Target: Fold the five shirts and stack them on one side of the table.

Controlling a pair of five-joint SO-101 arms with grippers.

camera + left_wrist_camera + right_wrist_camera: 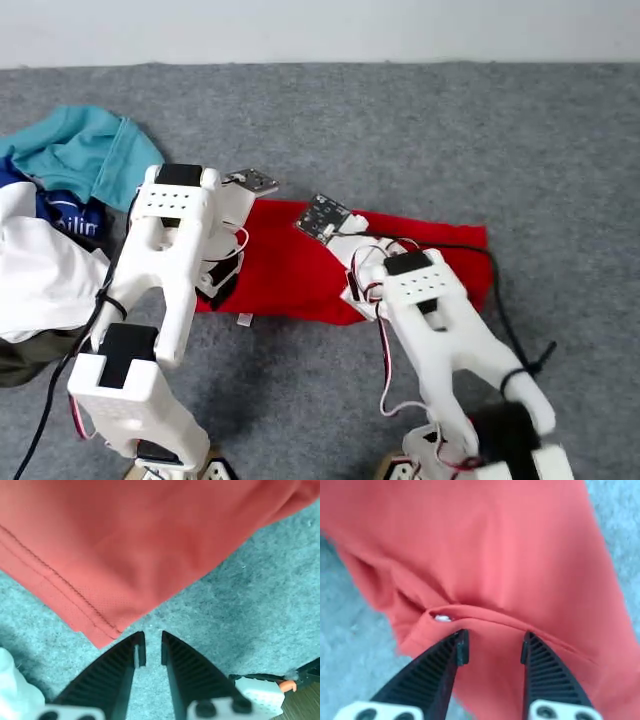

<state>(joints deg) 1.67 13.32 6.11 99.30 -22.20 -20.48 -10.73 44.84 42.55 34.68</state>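
Two pincers hang at one red shirt (290,265), which lies spread across the middle of the grey surface (420,130). The left pincer (151,642) is nearly closed and holds nothing. It sits over bare surface just beside the shirt's hemmed corner, so if it closed there it would likely miss the cloth and the fold would drag from one side only. The right pincer (495,645) stands moderately open above a doubled edge near a small white tag (441,617). Biting just the upper layer could peel that fold apart or bunch it.

Counted: four shirts are heaped at the left, teal (85,150), blue (70,215), white (40,275) and dark (25,358). With the single red one that makes five, and I judge the stack not yet begun. There are two arms.
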